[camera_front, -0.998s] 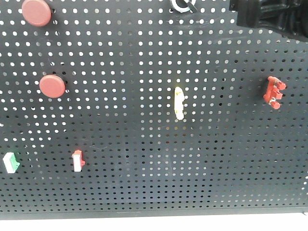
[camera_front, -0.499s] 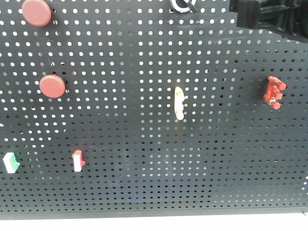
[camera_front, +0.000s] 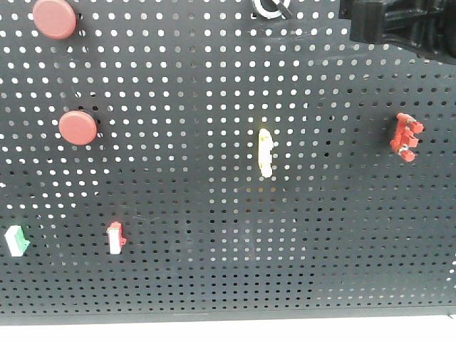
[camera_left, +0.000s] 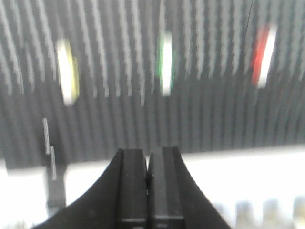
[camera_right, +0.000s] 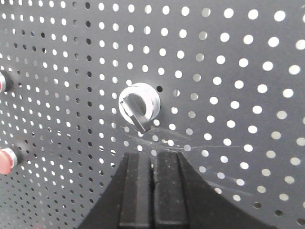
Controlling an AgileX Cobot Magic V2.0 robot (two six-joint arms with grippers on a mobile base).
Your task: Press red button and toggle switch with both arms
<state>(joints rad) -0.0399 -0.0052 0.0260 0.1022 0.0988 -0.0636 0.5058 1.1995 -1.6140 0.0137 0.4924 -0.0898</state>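
1. A dark perforated panel [camera_front: 214, 235] fills the front view and carries all the fittings.
2. Two round red buttons sit at the panel's left: the upper red button [camera_front: 54, 18] at the top edge, the lower red button [camera_front: 77, 127] below it and slightly to the right.
3. A yellow-white rocker switch [camera_front: 265, 152] stands upright near the panel's middle.
4. A red-and-white switch [camera_front: 115, 238] is mounted low on the left, with a green-and-white switch [camera_front: 16, 240] at the far left edge at about the same height.
5. A red toggle fitting [camera_front: 405, 137] sits on the right side of the panel, tilted.
6. A silver rotary knob [camera_right: 138, 109] shows in the right wrist view, its pointer angled down to the right; in the front view only its lower part is seen at the top edge.
7. The right gripper [camera_right: 153, 191] has its jaws pressed together with nothing between them; it sits just below the rotary knob, apart from it. A black arm body [camera_front: 399, 25] occupies the top right corner of the front view.
8. The left gripper [camera_left: 148, 191] is likewise clenched on nothing. Its view is heavily motion-blurred; yellow, green and red smears show on the panel well ahead of it.
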